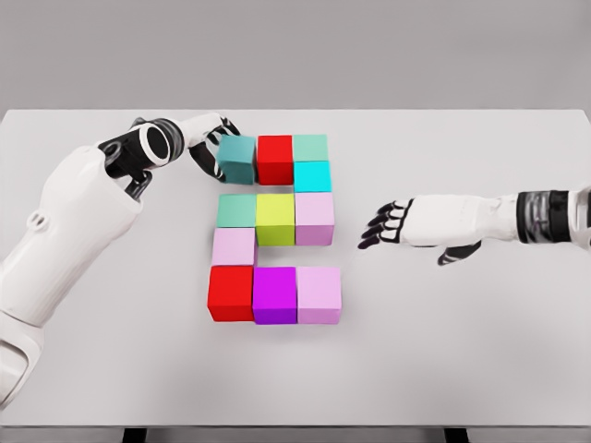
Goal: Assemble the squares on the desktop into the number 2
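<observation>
**Blocks laid out as a 2, left hand on the top-left block**

White desk fills most of the frame, grey wall behind along the top edge.

Left arm comes in from the lower left edge, runs up to the upper left of the frame. Left hand sits at the left side of the dark teal block, fingers curled around its near-left corner and top edge, touching it; looks like a grip on that block, block resting on the desk.

Right arm comes in from the right edge at mid height. Right hand hovers over the desk right of centre, fingers spread and loose, holding nothing, well apart from the blocks.

Block group sits centre-left of the frame, eleven cubes touching or nearly touching, forming a 2:
- Top row: dark teal block, red block, pale green block.
- Below the pale green one: cyan block.
- Middle row: green block, yellow-green block, pink block.
- Below the green one: pale pink block.
- Bottom row: second red block, magenta block, light pink block.

No writing, labels or brand marks readable on blocks, arms or desk.
</observation>
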`<state>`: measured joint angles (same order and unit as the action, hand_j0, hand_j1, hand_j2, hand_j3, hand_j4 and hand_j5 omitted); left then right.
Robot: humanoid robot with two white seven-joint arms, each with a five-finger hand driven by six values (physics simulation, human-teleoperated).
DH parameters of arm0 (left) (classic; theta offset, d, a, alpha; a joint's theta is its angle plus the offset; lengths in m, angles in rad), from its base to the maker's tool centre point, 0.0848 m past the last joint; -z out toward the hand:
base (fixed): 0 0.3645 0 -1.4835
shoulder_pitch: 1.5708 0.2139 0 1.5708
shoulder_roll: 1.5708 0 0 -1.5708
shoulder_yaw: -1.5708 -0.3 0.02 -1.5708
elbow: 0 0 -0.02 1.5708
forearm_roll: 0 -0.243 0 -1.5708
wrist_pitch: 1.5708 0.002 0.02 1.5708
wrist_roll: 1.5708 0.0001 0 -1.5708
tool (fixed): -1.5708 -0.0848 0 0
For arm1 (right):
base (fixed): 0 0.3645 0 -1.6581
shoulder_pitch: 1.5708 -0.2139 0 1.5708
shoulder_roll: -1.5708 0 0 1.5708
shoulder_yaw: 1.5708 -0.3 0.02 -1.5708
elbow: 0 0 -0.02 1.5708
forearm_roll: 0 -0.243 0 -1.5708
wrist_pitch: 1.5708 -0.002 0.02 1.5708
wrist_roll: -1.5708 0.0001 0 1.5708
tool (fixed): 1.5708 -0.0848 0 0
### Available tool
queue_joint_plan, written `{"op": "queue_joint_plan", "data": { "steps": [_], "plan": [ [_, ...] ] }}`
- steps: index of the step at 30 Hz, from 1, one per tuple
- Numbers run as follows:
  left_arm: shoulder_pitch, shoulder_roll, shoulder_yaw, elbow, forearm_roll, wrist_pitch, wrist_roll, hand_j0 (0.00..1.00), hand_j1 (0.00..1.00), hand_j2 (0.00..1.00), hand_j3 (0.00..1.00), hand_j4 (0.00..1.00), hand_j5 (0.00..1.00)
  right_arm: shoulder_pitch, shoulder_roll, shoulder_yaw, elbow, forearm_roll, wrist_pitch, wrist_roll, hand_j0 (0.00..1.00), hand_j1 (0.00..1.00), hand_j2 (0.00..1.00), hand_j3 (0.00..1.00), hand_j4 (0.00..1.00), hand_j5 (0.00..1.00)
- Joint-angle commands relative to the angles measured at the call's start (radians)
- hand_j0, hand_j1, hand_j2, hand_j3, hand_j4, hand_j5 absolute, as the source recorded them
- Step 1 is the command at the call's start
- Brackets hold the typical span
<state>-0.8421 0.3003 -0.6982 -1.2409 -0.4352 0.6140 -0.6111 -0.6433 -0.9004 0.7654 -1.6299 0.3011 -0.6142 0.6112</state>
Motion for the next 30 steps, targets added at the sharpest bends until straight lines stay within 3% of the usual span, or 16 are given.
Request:
{"op": "queue_joint_plan", "data": {
  "steps": [1,3,5,8,9,10,12,30],
  "plan": [
    [0.000,0.000,0.000,0.000,-0.002,-0.003,0.000,0.94,0.94,0.94,0.94,0.94,0.94,0.016,-0.009,-0.280,0.024,-0.148,0.003,0.000,1.00,1.00,1.00,1.00,1.00,1.00],
    [0.000,0.000,0.000,0.000,-0.002,-0.003,0.000,0.94,0.94,0.94,0.94,0.94,0.94,0.085,-0.025,-0.429,0.022,-0.163,0.003,0.000,1.00,1.00,1.00,1.00,1.00,1.00],
    [0.000,0.000,0.000,0.000,-0.002,-0.003,0.000,0.96,0.96,0.96,0.96,0.96,0.96,0.134,-0.037,-0.455,0.033,-0.169,0.003,0.000,1.00,1.00,1.00,1.00,1.00,1.00],
    [0.000,0.003,0.000,0.000,0.000,-0.003,0.000,0.99,0.99,0.99,0.99,0.99,0.99,0.249,-0.037,-0.529,0.081,-0.287,0.003,0.000,1.00,1.00,1.00,1.00,1.00,1.00],
    [0.000,0.005,0.000,-0.002,0.007,-0.003,0.000,0.99,0.99,0.99,0.99,0.99,0.99,0.330,-0.035,-0.574,0.108,-0.318,0.003,0.000,1.00,1.00,1.00,1.00,1.00,1.00],
    [0.000,0.006,0.000,-0.002,0.007,-0.003,0.000,1.00,1.00,1.00,1.00,1.00,1.00,0.387,-0.035,-0.589,0.117,-0.318,0.003,0.000,1.00,1.00,1.00,1.00,1.00,1.00],
    [0.000,0.006,-0.001,-0.002,0.009,-0.003,0.000,1.00,1.00,1.00,1.00,1.00,1.00,0.436,-0.043,-0.598,0.128,-0.321,0.003,0.000,1.00,1.00,1.00,1.00,1.00,1.00],
    [0.014,0.008,-0.007,-0.006,0.012,-0.003,0.000,1.00,1.00,1.00,1.00,1.00,1.00,0.442,-0.029,-0.557,0.121,-0.321,0.003,0.000,1.00,1.00,1.00,1.00,1.00,1.00]
  ]
}}
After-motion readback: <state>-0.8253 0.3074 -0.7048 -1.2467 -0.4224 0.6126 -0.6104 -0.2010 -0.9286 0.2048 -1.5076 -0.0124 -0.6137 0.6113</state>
